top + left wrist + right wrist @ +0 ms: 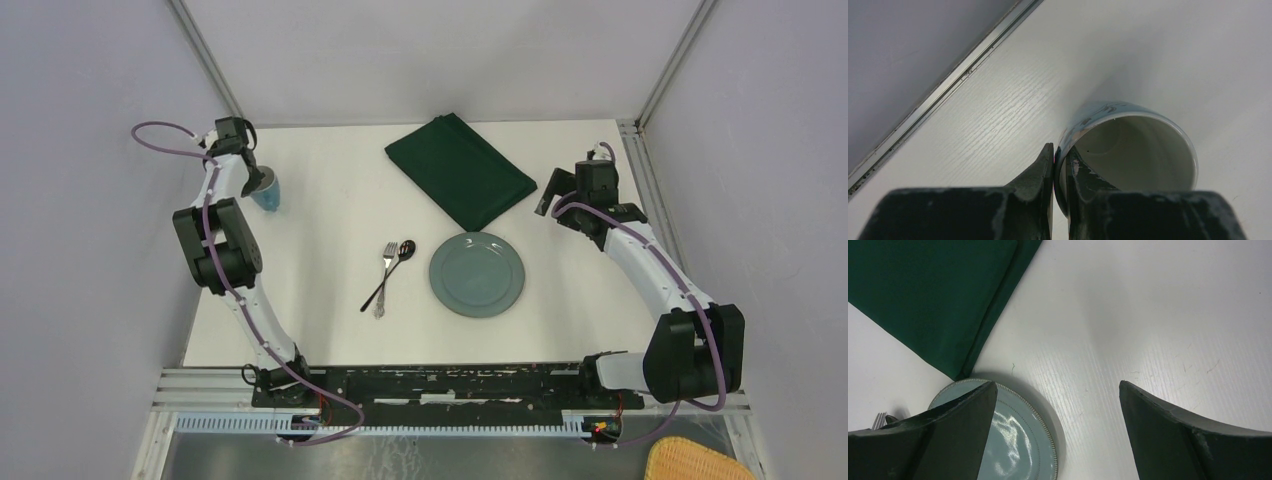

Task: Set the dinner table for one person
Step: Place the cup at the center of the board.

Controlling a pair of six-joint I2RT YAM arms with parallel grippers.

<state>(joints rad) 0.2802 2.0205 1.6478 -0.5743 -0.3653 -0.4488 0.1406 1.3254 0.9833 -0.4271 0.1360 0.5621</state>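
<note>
Left tool (1059,150) clamps cup (1143,150) rim on white tabletop (330,190), far-left corner. Right tool (1058,390) hangs open, empty, near plate (477,273). Step: cup placement. Next probably needs opening left tool to release the cup in place.

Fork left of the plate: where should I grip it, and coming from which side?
Probably grip the fork at its near handle end, from straight above, jaws across the handle. It lies flat, crossed with the spoon farther up; toward the arms the two handles splay apart, leaving that end free.

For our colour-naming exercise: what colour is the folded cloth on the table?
The cloth is dark green, plain and unpatterned; the top external view shows it best.
</note>
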